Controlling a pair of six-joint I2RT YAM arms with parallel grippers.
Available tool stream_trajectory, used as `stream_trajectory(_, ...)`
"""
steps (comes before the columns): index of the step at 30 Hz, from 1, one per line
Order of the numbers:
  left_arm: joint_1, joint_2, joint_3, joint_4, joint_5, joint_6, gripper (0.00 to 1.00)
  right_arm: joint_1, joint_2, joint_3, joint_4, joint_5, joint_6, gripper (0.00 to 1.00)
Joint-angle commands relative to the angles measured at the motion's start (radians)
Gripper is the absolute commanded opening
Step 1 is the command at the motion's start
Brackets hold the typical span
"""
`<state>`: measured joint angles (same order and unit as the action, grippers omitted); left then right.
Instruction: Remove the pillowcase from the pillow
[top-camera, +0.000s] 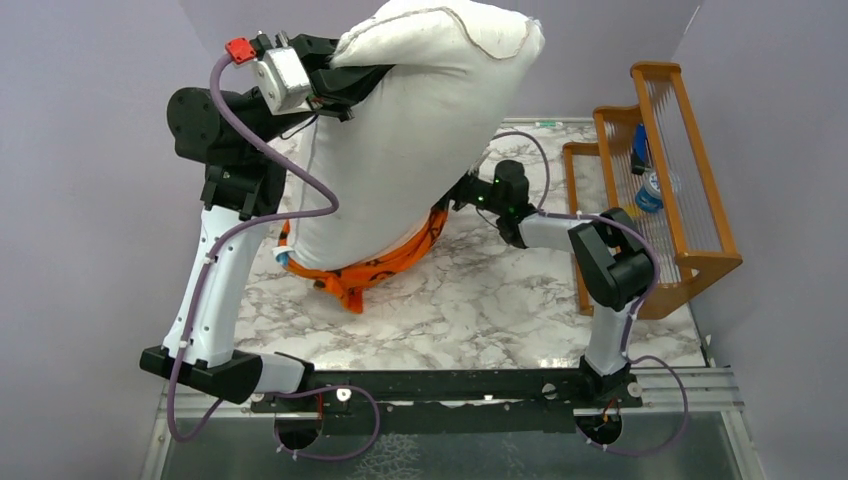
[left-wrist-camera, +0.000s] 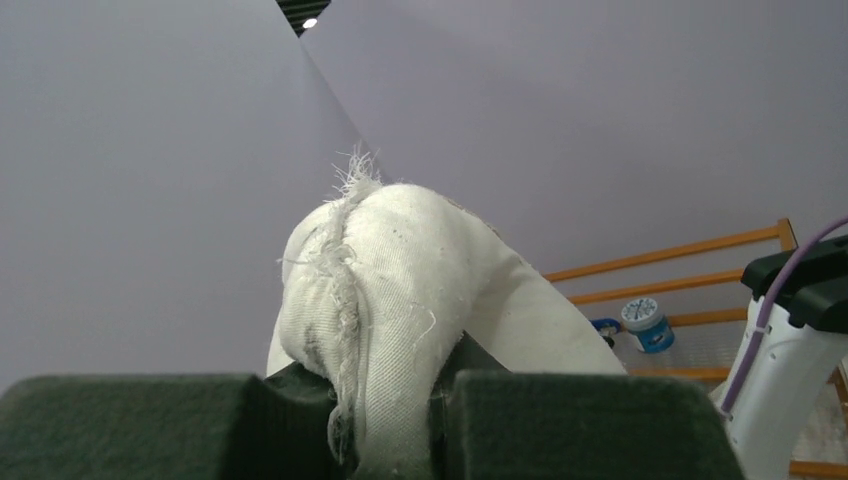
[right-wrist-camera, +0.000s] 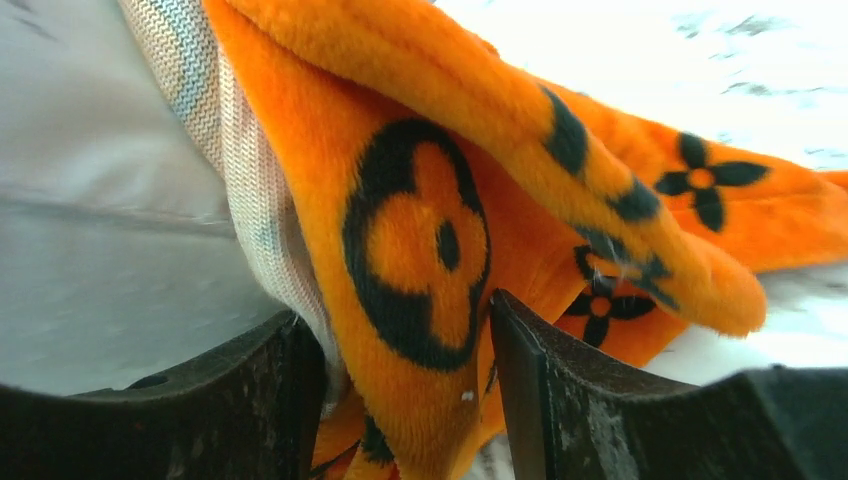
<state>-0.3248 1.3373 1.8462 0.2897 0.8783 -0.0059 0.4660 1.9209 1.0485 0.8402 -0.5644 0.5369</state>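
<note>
Pillow (top-camera: 400, 140): held upright over the centre of the table (top-camera: 480, 310), frayed corner pinched in left gripper (left-wrist-camera: 390, 420) jaws. Pillowcase (top-camera: 372, 270): bunched around its lower end, fold clamped in right gripper (right-wrist-camera: 405, 390) jaws.

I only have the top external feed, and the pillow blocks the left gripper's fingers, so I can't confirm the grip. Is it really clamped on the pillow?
Observer: Yes. The left wrist view shows the left gripper shut on a frayed seam corner of the pillow.
Operator: And the other arm, low behind the pillow?
Observer: The right gripper is shut on the pillowcase; orange plush fills the gap between the jaws.
Operator: Any pillow caught in that pinch?
Observer: Not that I can see. The case's pale woven lining is in the pinch, and the white pillow lies just beside it.
</note>
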Motion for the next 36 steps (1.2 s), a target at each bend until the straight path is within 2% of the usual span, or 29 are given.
stream_trajectory(1, -0.009, -0.056, 0.065, 0.51, -0.19, -0.121, 0.0, 0.079, 0.049, 0.041, -0.135, 0.053, -0.091, 0.62)
stream_trajectory(8, -0.01, 0.022, 0.212, 0.587, -0.351, -0.184, 0.0, 0.161, 0.155, 0.059, -0.205, 0.126, -0.12, 0.61)
stream_trajectory(12, -0.009, 0.03, 0.208, 0.641, -0.408, -0.178, 0.0, 0.229, 0.213, 0.09, -0.257, 0.177, -0.154, 0.62)
stream_trajectory(18, -0.009, 0.025, 0.174, 0.633, -0.409, -0.145, 0.0, 0.24, 0.201, 0.09, -0.265, 0.227, -0.15, 0.64)
stream_trajectory(21, -0.009, -0.005, 0.117, 0.632, -0.429, -0.109, 0.0, 0.238, 0.155, 0.086, -0.289, 0.288, -0.164, 0.78)
stream_trajectory(24, -0.01, -0.026, 0.091, 0.632, -0.445, -0.08, 0.0, 0.234, 0.076, 0.028, -0.235, 0.327, -0.17, 0.9)
stream_trajectory(31, -0.009, -0.053, 0.063, 0.607, -0.471, -0.035, 0.0, 0.159, -0.209, -0.213, -0.031, 0.389, -0.125, 0.98)
stream_trajectory(33, -0.009, -0.061, 0.055, 0.604, -0.479, -0.022, 0.0, 0.121, -0.287, -0.253, -0.035, 0.38, -0.131, 1.0)
stream_trajectory(36, -0.01, -0.067, 0.051, 0.597, -0.479, -0.004, 0.0, 0.072, -0.37, -0.249, -0.134, 0.295, -0.189, 1.0)
